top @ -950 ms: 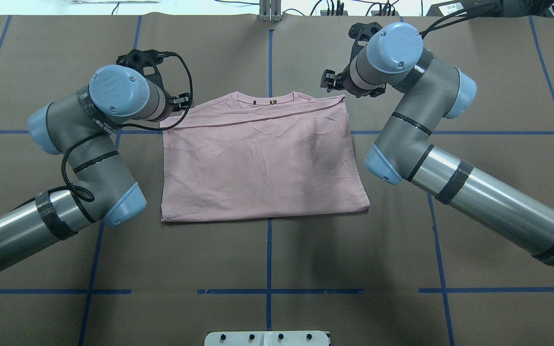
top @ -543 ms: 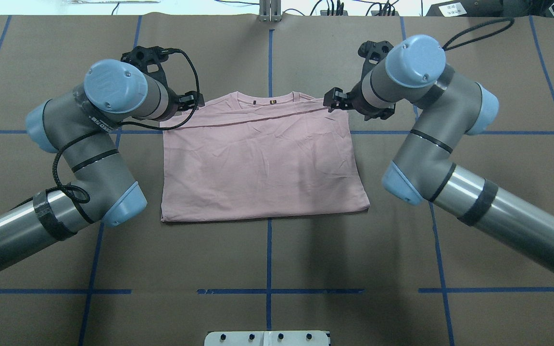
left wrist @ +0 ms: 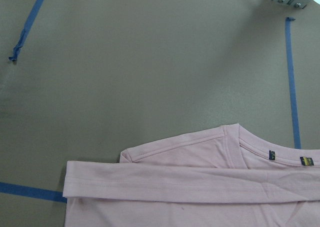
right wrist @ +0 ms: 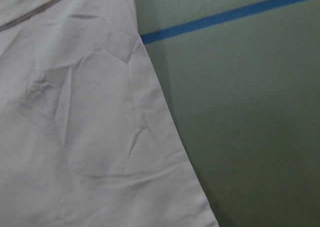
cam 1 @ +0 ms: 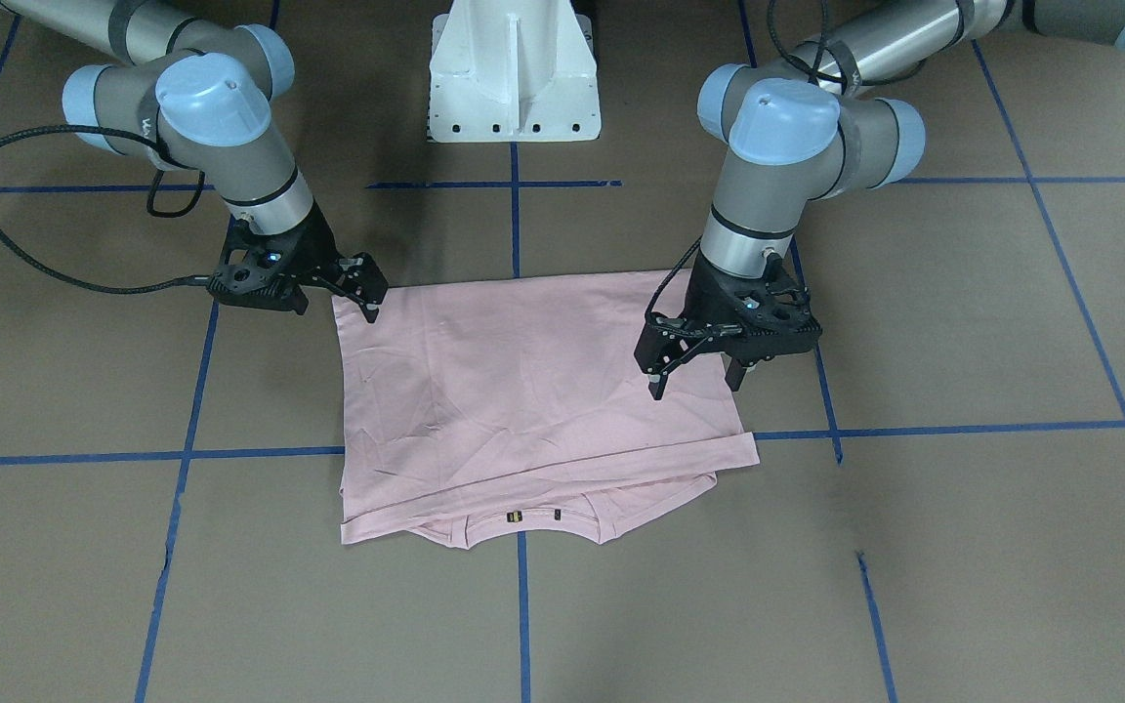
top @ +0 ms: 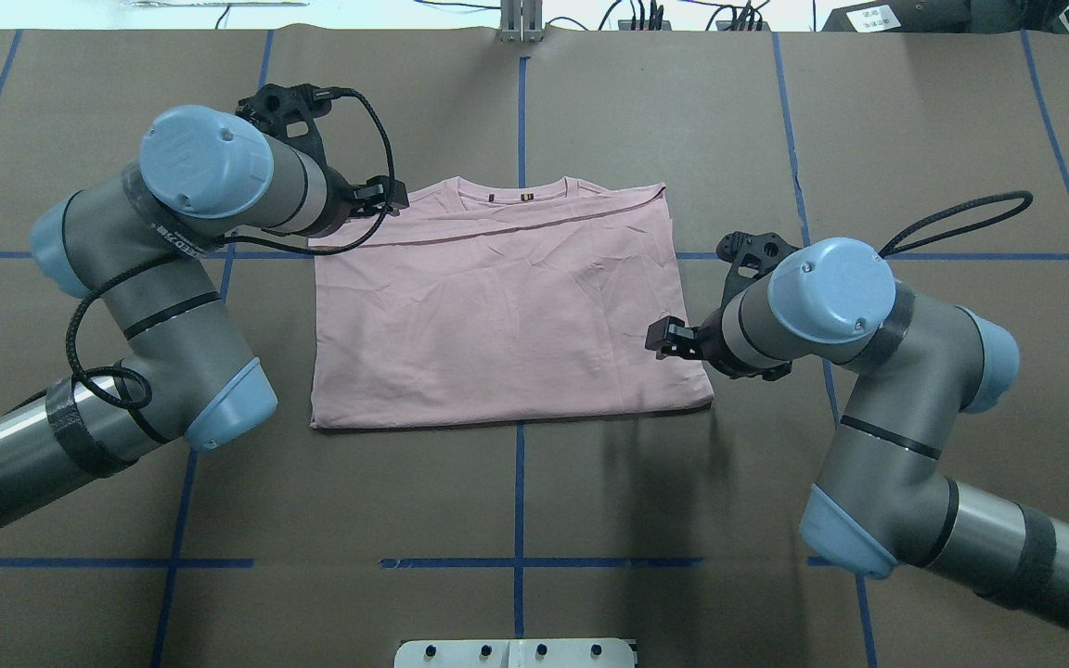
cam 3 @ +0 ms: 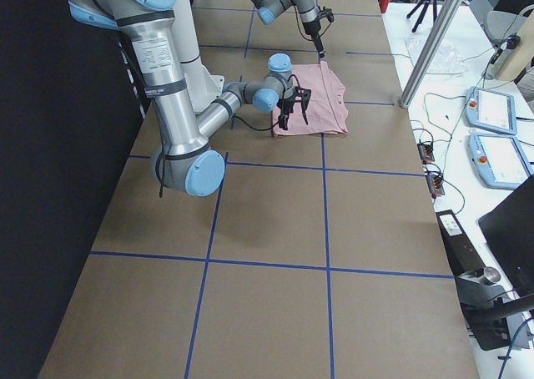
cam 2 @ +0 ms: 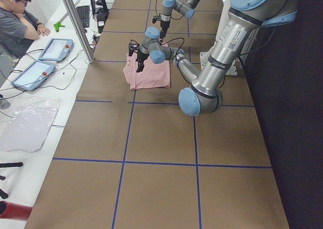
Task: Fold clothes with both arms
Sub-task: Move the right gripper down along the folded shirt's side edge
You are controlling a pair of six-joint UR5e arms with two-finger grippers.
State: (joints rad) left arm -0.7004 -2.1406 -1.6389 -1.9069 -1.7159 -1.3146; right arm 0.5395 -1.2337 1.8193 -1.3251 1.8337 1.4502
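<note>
The clothes are one pale pink T-shirt [top: 507,315] lying folded into a flat rectangle on the brown table, its ribbed collar [top: 521,190] at the far edge. My left gripper [top: 384,198] hangs open by the shirt's far left corner, holding nothing; in the front-facing view the left gripper [cam 1: 694,386] shows its fingers spread over the cloth [cam 1: 533,391]. My right gripper [top: 657,336] is open at the shirt's right edge near the front corner, and the right gripper [cam 1: 372,293] is empty there too. The left wrist view shows the collar [left wrist: 260,152] and a folded hem, the right wrist view the shirt's side edge [right wrist: 150,137].
Blue tape lines [top: 518,482] cross the brown table cover. The white pedestal [cam 1: 514,78] stands at the robot's side of the table. A person [cam 2: 17,22] sits at a side bench with tablets [cam 2: 55,48]. More pendants and cables [cam 3: 492,137] lie on the other side bench.
My right arm has swung from the shirt's far right corner back along its right edge to near the front corner. The left arm shifted only slightly. The shirt has stayed put.
</note>
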